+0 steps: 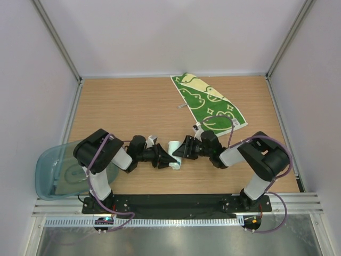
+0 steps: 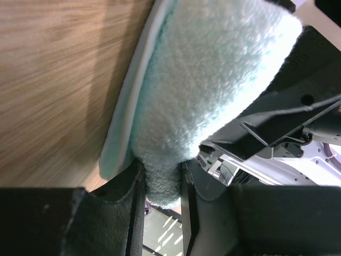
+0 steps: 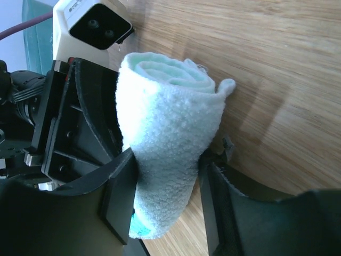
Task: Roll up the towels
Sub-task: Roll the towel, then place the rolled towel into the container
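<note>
I'm looking down on a wood-grain table (image 1: pixel 133 101) with a smooth, matte top. At its near left corner a translucent teal-grey plastic bin (image 1: pixel 50 170) with rounded corners overhangs the edge. The green towel (image 1: pixel 208 101) lies flat and unrolled at the far side, right of centre, a long rectangle set at a slant with cream patches and white doodles.

The mint towel (image 3: pixel 170 138) sits near the front centre between the two arms. It is a fluffy terry cloth wound into a stubby cylinder, its spiral layers showing at the end.

The left gripper (image 2: pixel 162 181) is nearly closed, its black fingers pinching a fold of that terry at one end of the roll. The right gripper (image 3: pixel 168 181) stands much wider, straddling the roll's body, with both pads closing in on its sides.
</note>
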